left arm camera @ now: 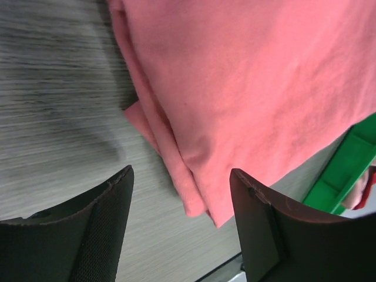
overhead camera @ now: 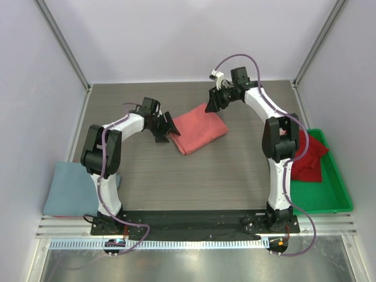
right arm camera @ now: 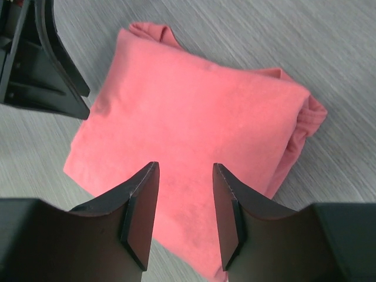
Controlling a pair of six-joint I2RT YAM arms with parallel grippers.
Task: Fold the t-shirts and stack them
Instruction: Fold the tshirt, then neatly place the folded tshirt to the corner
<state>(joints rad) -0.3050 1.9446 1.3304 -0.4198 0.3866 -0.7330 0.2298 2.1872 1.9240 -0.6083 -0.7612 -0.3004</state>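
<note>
The salmon-red t-shirt [overhead camera: 198, 130] lies folded mid-desk, toward the far side. The left pincer [left arm camera: 181, 176] gapes at its left edge and the right pincer [right arm camera: 185, 170] stands apart above its far corner; neither clamps cloth. The darker red t-shirt [overhead camera: 308, 154] sits in the green tray [overhead camera: 329, 200] on the right, and the grey-blue t-shirt [overhead camera: 69, 188] lies near left.

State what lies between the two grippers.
The folded salmon-red t-shirt lies between the left gripper and the right gripper, shown in the top external view.
</note>
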